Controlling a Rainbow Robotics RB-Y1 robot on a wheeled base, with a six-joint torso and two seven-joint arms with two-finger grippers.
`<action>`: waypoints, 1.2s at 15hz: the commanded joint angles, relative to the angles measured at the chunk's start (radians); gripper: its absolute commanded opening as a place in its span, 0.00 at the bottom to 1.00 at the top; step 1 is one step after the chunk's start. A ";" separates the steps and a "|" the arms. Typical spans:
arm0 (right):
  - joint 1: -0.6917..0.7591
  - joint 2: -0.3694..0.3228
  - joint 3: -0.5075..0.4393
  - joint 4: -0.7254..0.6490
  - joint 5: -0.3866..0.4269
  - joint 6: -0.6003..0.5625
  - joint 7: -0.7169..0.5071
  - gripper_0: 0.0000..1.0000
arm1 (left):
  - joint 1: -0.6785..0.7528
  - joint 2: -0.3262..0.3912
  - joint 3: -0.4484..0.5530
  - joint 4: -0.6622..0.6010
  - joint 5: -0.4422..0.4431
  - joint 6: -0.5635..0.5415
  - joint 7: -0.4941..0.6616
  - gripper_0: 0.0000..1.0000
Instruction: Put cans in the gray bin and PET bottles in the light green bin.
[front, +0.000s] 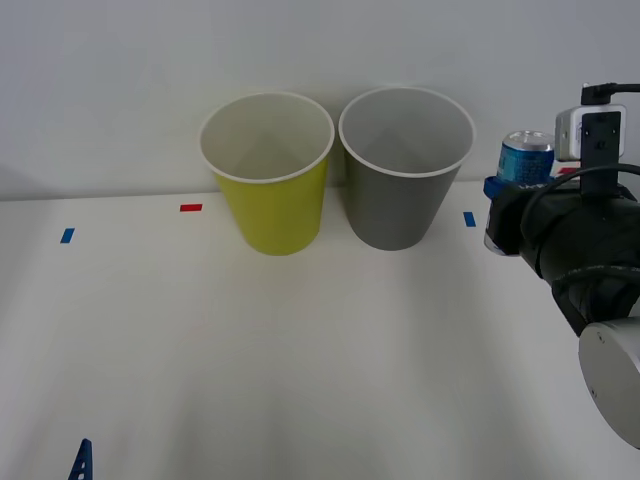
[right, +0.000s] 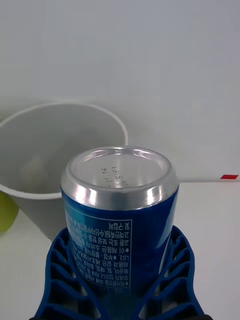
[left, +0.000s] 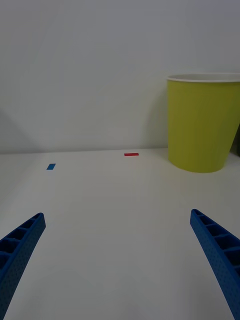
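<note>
My right gripper (front: 505, 205) is shut on a blue can (front: 524, 160) with a silver top, held upside down in the air to the right of the gray bin (front: 405, 165). In the right wrist view the can (right: 120, 210) sits between the blue ribbed fingers (right: 60, 275), with the gray bin's pale inside (right: 55, 150) just beyond it. The light green bin (front: 268, 170) stands left of the gray one; both are upright and look empty. My left gripper (left: 117, 260) hovers low over the table, open, with the light green bin (left: 202, 125) ahead. One left fingertip (front: 82, 462) shows at the front edge.
Small tape marks lie on the white table: a red one (front: 190, 208), a blue one (front: 66, 235) at the left, and a blue one (front: 469, 218) right of the gray bin. A white wall stands close behind the bins.
</note>
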 joint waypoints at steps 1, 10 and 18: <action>-0.030 0.002 -0.004 0.000 -0.019 -0.107 0.005 0.00 | 0.000 0.000 0.000 0.000 0.000 0.000 0.000 1.00; -0.188 -0.021 -0.083 0.233 -0.256 -0.495 0.051 0.00 | 0.000 0.000 0.000 0.000 0.000 0.000 0.000 1.00; -0.320 -0.093 -0.078 0.504 -0.313 -0.693 0.045 0.00 | 0.000 0.000 0.000 0.000 0.000 0.000 0.000 1.00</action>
